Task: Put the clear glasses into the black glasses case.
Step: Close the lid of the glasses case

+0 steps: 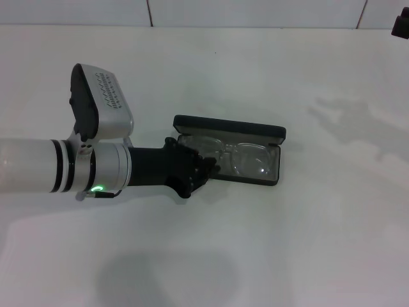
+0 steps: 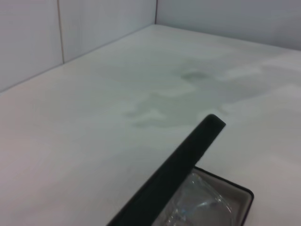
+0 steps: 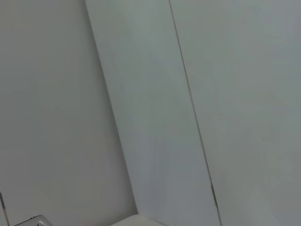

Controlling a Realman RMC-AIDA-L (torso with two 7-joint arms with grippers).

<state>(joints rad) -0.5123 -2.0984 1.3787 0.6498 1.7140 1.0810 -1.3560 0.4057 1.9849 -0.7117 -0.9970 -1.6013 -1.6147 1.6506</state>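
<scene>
The clear transparent plastic glasses (image 1: 243, 157) lie inside the black rectangular hard glasses case (image 1: 276, 165), in its open lower tray, with the lid standing up behind them. I judge them very light, slippery on the lenses and easy to scratch or bend at the thin arms, so I would touch only the frame bridge or the rim, never the lenses. The case is stiff and light and may slide on the white bench (image 1: 319, 243) if I push the lid. My left pincer (image 1: 203, 171) is at the end of the case toward my arm, touching or almost touching it; whether its fingers are apart I cannot tell. Only the tip of my right pincer is visible.
</scene>
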